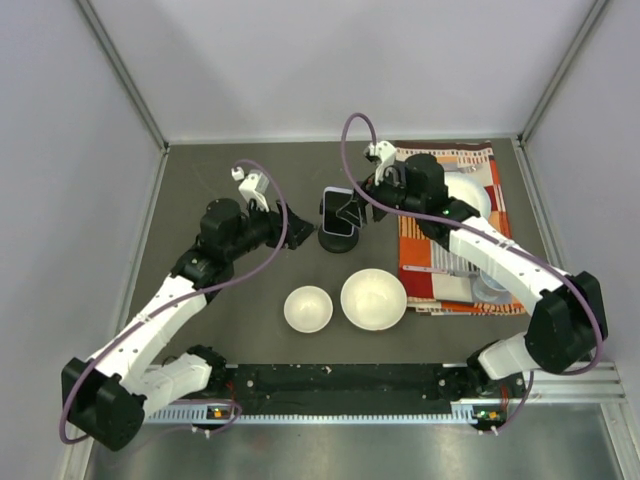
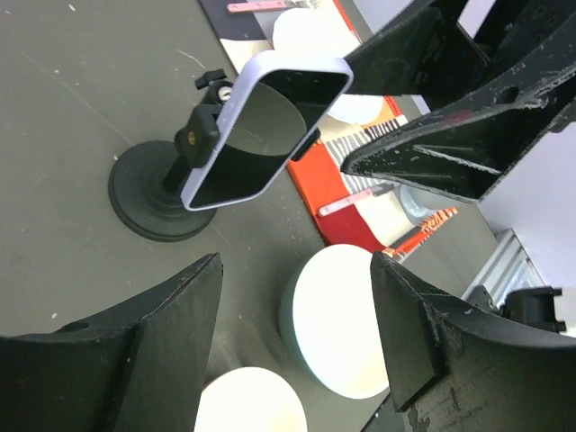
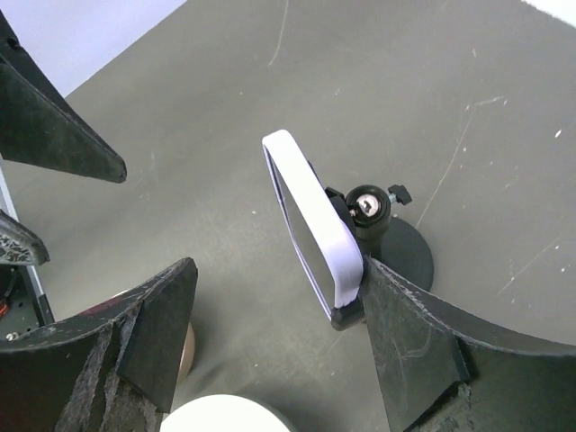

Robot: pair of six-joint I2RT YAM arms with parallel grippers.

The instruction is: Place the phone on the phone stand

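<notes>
Lavender-rimmed black-glass phone (image 2: 261, 126) seated in black disc-base stand (image 2: 157, 193).
It sat tilted ahead of left end effector (image 2: 295, 265) and right end effector (image 3: 279, 270); both had fingers apart, holding nothing.

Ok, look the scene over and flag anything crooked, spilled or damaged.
Nothing is spilled or broken. The phone sits in the cradle of the phone stand at a slant rather than level, though that may just be the cradle's angle. The dark table carries pale scratches and specks.
</notes>
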